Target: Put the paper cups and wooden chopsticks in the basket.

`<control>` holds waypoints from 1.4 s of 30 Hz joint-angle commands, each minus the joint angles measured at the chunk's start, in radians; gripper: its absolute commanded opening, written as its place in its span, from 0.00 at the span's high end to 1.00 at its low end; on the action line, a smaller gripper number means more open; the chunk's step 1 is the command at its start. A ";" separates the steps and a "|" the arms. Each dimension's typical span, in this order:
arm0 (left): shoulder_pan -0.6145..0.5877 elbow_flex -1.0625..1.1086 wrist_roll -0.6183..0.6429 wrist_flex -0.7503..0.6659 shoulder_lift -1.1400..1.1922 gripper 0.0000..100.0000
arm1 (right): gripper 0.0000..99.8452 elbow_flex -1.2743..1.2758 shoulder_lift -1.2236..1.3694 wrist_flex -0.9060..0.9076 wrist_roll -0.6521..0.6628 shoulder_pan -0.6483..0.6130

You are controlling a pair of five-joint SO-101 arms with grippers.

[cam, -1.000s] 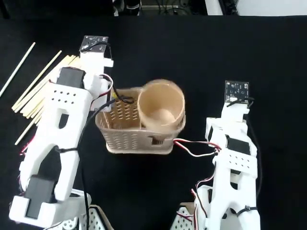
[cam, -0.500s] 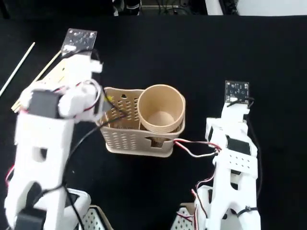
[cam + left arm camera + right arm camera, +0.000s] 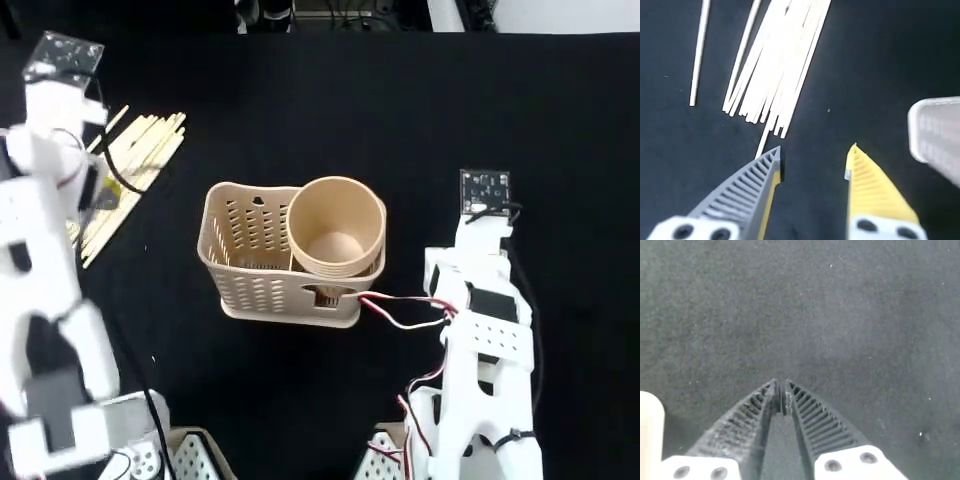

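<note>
Black cloth-covered table (image 3: 420, 110), its surface matte and finely speckled. Beyond its far edge: dark cables (image 3: 345, 12) near the middle; a white surface (image 3: 565, 14) past the far right corner.

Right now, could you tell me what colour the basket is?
Beige, with perforated walls; the high view shows the basket best.

beige hole-dotted basket (image 3: 255, 290), tan paper cups (image 3: 336, 235), pale wooden chopsticks (image 3: 140, 150), black table (image 3: 420, 110), grey-and-yellow left tool (image 3: 815, 148)
</note>
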 commanded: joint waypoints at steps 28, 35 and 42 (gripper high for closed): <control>0.021 -1.297 -0.167 -0.005 1.530 0.79 | 0.98 -0.004 0.002 -0.017 0.012 -0.011; 0.031 -1.294 -0.077 0.008 1.522 0.86 | 0.98 -0.004 0.002 -0.017 0.012 -0.011; 0.051 -1.303 -0.012 0.008 1.521 0.97 | 0.98 -0.004 0.002 -0.017 0.012 -0.011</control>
